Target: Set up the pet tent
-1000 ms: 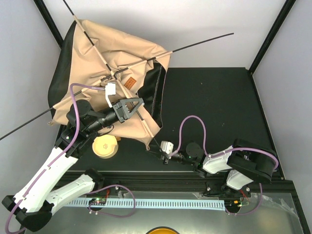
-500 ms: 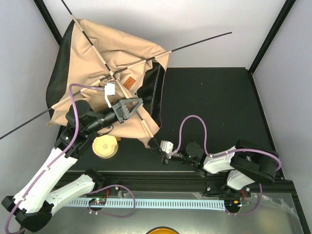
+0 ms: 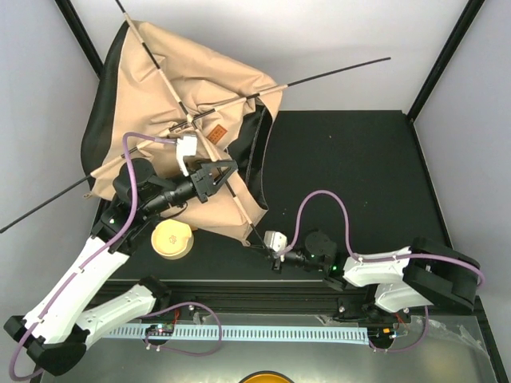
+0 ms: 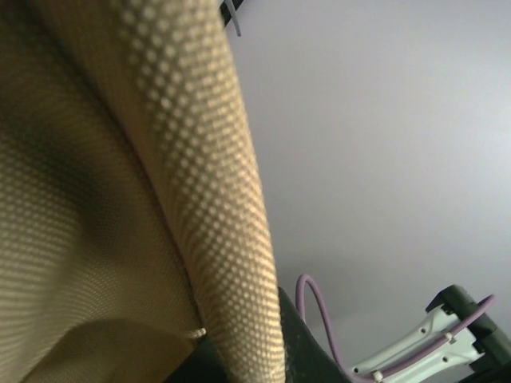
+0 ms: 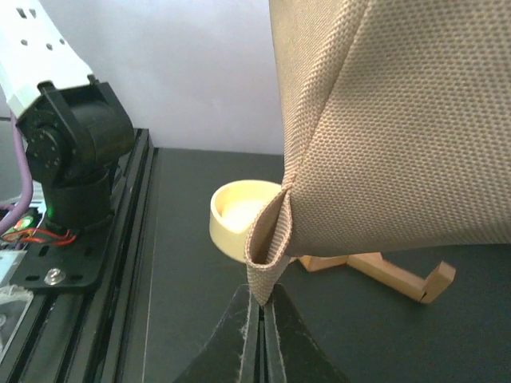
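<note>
one pet tent (image 3: 192, 72): lies at ten to eleven o'clock in the top view, half on the black table (image 3: 359, 175) and half past its far-left edge, slumped and not standing.
two poles (image 3: 335, 70): thin and black, crossing over the tan top. their ends stick out toward eleven, two and eight o'clock.
label patch (image 3: 215, 134): small and brown, just beside the pole crossing, at its four o'clock.
tent look: creased tan canvas with black lining along the nine o'clock edge and at the opening toward three o'clock. up close it shows a coarse weave.
webbing loop (image 5: 267, 239): a tan strap at the tent's five o'clock corner.
right gripper (image 5: 261, 307): clenched on the webbing loop, fingers pressed together.
right arm: folded low along the near edge, forearm reaching toward nine o'clock.
left gripper (image 3: 217, 171): over the canvas below the label patch. whether it grasps cannot be told, as fabric fills its wrist view.
left arm: rises from seven o'clock and stretches toward one o'clock.
bowl (image 3: 173, 238): pale yellow and round, at eight o'clock, near the tent's lower edge.
wooden piece (image 5: 383, 271): light wood, on the table under the canvas edge.
</note>
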`<state>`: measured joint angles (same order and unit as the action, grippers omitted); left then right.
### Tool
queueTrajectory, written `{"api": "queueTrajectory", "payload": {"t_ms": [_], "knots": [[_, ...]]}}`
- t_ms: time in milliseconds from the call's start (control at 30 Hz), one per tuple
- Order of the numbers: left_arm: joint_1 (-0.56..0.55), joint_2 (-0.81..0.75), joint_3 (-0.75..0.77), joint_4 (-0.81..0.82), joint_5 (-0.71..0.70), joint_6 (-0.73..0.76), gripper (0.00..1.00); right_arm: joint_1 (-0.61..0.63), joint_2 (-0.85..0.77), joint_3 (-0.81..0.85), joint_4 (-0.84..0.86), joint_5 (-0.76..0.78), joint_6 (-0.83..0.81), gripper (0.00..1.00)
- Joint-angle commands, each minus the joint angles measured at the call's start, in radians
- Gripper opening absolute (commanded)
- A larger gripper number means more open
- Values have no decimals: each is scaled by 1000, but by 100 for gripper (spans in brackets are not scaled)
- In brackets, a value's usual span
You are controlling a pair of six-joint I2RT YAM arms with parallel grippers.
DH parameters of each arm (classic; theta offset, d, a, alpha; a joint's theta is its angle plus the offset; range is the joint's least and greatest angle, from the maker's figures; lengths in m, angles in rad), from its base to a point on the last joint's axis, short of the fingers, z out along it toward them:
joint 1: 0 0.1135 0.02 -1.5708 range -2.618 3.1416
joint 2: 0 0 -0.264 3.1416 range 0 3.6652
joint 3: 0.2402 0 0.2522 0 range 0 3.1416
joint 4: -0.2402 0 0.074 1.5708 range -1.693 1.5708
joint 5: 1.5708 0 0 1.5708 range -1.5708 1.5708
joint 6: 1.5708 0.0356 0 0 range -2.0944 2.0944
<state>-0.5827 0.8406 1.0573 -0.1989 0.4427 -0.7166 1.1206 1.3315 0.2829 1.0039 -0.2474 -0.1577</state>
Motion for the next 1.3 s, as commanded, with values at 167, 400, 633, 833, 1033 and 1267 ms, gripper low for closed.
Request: {"api": "queueTrajectory", "payload": {"t_ms": [167, 400, 633, 833, 1033, 1267], "knots": [[13, 40, 91, 8, 58, 304, 2, 4, -60, 12, -213, -32, 30, 1], [14, 61, 122, -35, 44, 394, 2, 5, -86, 11, -267, -38, 50, 1], [28, 76, 145, -74, 42, 437, 2, 5, -127, 1, -306, -40, 59, 1], [92, 110, 146, 7, 323, 324, 2, -16, -139, 40, -380, -15, 101, 1], [95, 109, 130, 0, 287, 328, 2, -17, -131, 66, -408, -27, 93, 1], [96, 101, 110, 42, 275, 278, 2, -17, -120, 83, -439, -33, 92, 1]]}}
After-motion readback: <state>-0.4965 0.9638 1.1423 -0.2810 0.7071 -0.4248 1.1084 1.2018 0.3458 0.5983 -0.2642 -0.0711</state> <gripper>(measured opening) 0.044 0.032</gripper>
